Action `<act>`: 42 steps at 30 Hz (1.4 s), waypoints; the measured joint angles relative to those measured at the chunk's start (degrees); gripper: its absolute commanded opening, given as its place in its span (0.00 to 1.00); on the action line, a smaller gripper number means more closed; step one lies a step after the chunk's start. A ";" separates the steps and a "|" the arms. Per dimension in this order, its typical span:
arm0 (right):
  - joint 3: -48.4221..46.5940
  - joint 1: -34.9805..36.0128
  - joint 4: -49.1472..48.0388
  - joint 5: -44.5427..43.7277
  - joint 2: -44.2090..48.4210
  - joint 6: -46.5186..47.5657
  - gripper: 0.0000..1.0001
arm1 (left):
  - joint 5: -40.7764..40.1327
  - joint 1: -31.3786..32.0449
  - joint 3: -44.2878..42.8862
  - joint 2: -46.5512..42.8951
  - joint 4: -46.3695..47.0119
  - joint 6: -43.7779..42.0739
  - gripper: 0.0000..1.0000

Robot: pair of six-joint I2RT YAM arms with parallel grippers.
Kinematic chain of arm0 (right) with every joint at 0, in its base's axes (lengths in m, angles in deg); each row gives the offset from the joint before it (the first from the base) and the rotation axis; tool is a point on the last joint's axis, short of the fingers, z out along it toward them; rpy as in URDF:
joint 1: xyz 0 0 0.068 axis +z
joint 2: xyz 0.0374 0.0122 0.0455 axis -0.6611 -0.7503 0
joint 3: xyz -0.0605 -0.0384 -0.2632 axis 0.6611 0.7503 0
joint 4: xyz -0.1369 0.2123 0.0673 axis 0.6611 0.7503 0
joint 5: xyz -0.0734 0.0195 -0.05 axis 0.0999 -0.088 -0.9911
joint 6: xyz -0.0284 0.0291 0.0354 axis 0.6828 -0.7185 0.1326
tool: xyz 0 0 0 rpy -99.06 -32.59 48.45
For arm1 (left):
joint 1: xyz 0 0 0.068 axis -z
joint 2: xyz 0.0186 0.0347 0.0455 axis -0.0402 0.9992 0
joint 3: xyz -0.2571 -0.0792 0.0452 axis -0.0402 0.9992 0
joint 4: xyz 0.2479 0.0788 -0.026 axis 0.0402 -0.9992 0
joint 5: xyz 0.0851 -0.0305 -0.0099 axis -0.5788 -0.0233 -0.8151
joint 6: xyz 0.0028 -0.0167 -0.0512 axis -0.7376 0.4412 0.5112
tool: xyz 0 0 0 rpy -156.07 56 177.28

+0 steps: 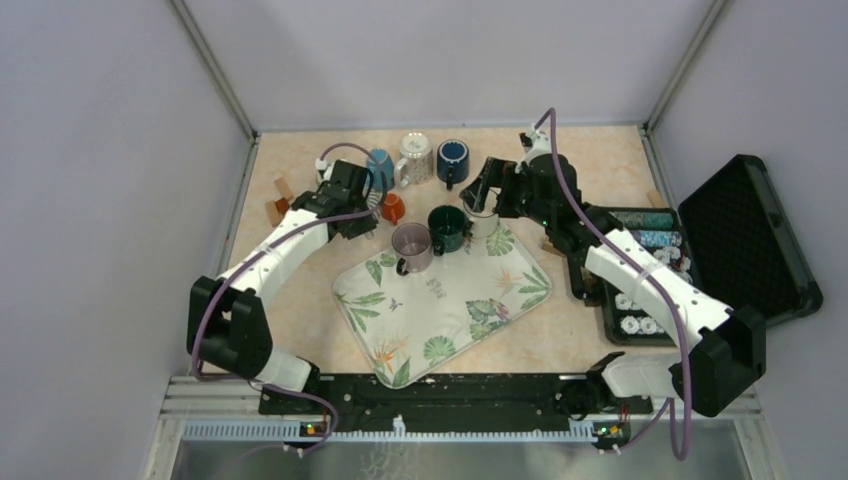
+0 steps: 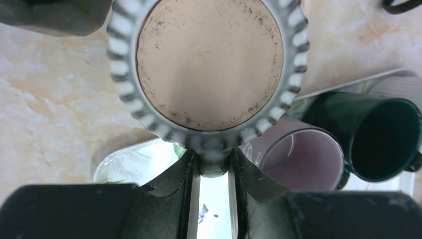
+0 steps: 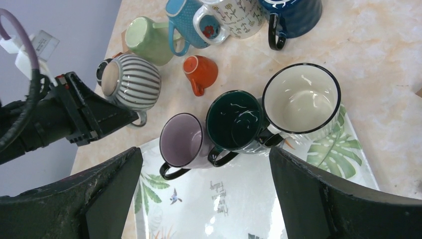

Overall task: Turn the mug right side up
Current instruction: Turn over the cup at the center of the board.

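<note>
Grey walls [image 1: 100, 150] close in three sides of a marbled tan table [image 1: 610, 165], with an open black case [image 1: 750, 230] at its right edge. A leaf-print tray [image 1: 450, 310] lies askew in the middle, bare tabletop showing between it and the left wall. The right gripper [image 3: 204, 154] hangs spread wide over three upright mugs [image 3: 234, 119] at the tray's far edge. Left of the tray, the left gripper [image 2: 214, 159] pinches the handle of the striped mug [image 3: 134, 82], held on its side near a small orange mug [image 3: 199, 72]. More mugs [image 1: 415, 158] cluster along the far edge.
</note>
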 measured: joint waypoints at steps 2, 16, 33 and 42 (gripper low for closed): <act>0.00 0.00 -0.02 0.35 0.00 -0.07 0.99 | 0.98 -0.02 0.44 -1.75 0.61 -1.53 0.00; 0.57 -1.79 -4.33 6.62 0.07 -3.37 0.99 | 11.15 -0.07 -0.04 -7.32 7.43 -8.39 0.00; 11.04 -11.19 -20.79 23.08 4.76 -15.41 0.99 | 29.16 0.28 -2.45 -4.92 21.94 -2.08 0.00; 15.17 -14.16 -27.69 27.76 7.15 -21.00 0.99 | 34.45 1.97 -2.43 -1.97 33.00 5.53 0.00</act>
